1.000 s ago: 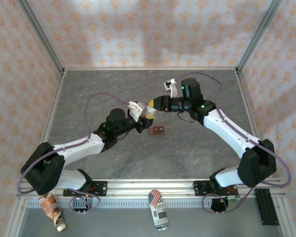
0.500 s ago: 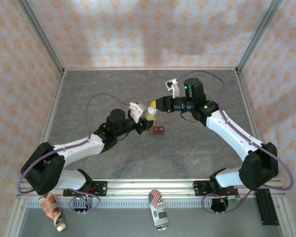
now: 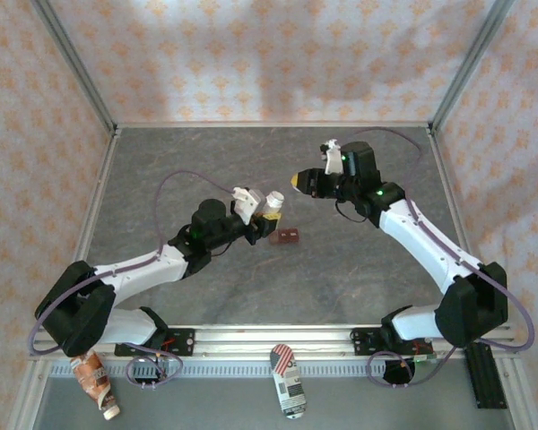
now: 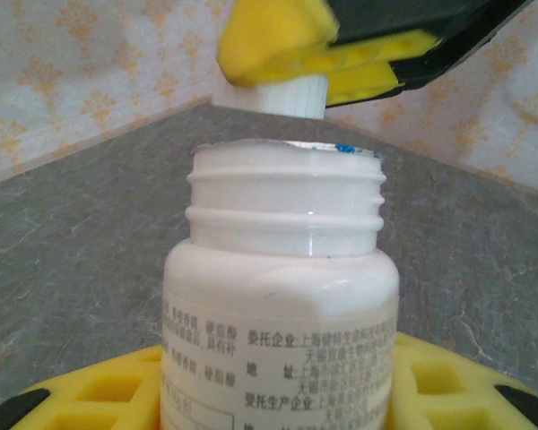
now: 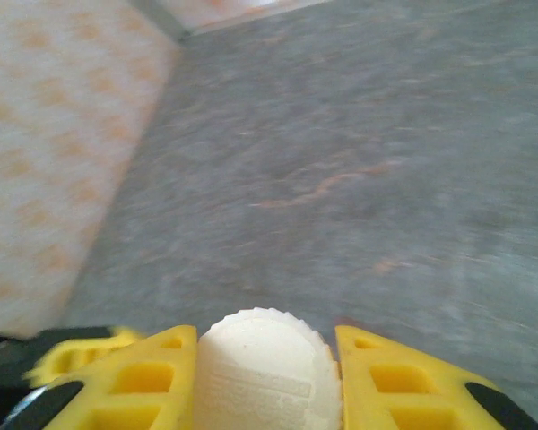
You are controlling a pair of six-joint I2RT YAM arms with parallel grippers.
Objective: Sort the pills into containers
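My left gripper [image 3: 267, 218] is shut on a white pill bottle [image 3: 273, 202], held upright above the table's middle. The left wrist view has the bottle [image 4: 282, 269] close up, its threaded neck bare and its mouth uncovered, between my yellow fingers [image 4: 448, 385]. My right gripper [image 3: 298, 180] is shut on the white ribbed cap [image 5: 267, 372], up and to the right of the bottle and apart from it. That cap [image 4: 278, 94] hangs just beyond the bottle's mouth. The containers [image 3: 285, 236], a small dark red-brown strip, lie on the table just right of the left gripper. The pills are hidden.
The grey table [image 3: 206, 161] is fenced by metal posts and patterned walls. Below its front rail lie a brown tube [image 3: 94, 378] and a striped packet [image 3: 289, 381]. A black block [image 3: 484, 372] sits at the lower right.
My right gripper has drawn back to the right and away from the bottle, taking the cap with it. The left arm and bottle have barely moved.
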